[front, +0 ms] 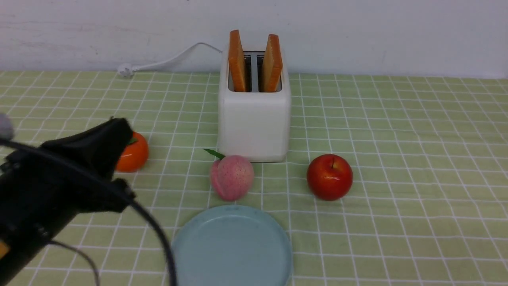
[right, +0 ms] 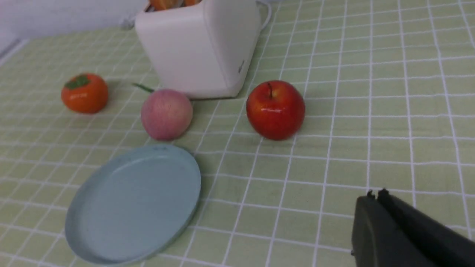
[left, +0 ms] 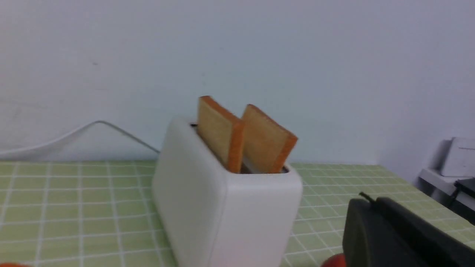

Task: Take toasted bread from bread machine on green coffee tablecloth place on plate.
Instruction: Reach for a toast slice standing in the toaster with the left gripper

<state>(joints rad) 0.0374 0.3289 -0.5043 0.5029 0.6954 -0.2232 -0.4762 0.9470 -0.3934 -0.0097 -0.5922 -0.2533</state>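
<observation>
Two slices of toasted bread (front: 237, 60) (front: 272, 62) stand upright in the slots of the white bread machine (front: 254, 119) at the back middle of the green coffee tablecloth (front: 397, 159). The left wrist view shows both slices (left: 219, 133) (left: 268, 142) leaning out of the bread machine (left: 222, 207). The pale-blue plate (front: 232, 250) lies bare at the front. My left gripper (front: 117, 127) hovers at the front left, shut and holding nothing, its fingers (left: 371, 207) pressed together. My right gripper (right: 374, 198) is shut over bare cloth, out of the front view.
An orange persimmon (front: 133, 155) sits behind my left gripper. A pink peach (front: 232, 176) lies between bread machine and plate, and a red apple (front: 329, 176) sits to the right. The white power cord (front: 166, 61) trails to the back left beside the wall.
</observation>
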